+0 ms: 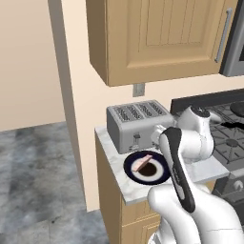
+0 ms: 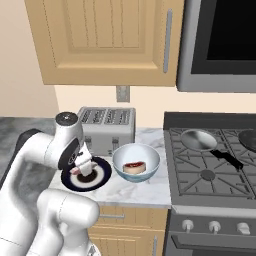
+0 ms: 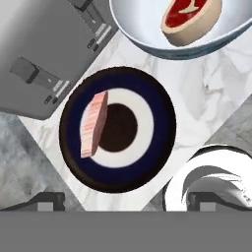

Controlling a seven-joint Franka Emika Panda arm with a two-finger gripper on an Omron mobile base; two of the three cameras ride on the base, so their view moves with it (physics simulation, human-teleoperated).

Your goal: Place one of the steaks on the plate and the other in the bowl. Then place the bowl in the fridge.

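The pale pink steak (image 3: 94,124) lies on the left part of the dark navy plate (image 3: 162,123), which sits on the marble counter in front of the toaster. The dark red steak (image 3: 189,19) with its whitish rim rests inside the pale blue-white bowl (image 3: 142,24) beside the plate. My gripper (image 3: 129,203) hangs open right above the plate, with nothing between its fingers. From the right base view, the gripper (image 2: 84,169) hovers over the plate (image 2: 102,175), and the bowl (image 2: 150,159) with the red steak (image 2: 134,166) stands to its right. The pink steak (image 1: 142,162) also shows on the plate (image 1: 131,170). The fridge is out of view.
A silver toaster (image 2: 107,129) stands behind the plate against the wall. To the right is the stove (image 2: 215,165) with a shallow silver pan (image 2: 199,139). Wooden cabinets (image 2: 105,40) and a microwave (image 2: 220,45) hang above. The counter's left edge (image 1: 107,159) drops to the floor.
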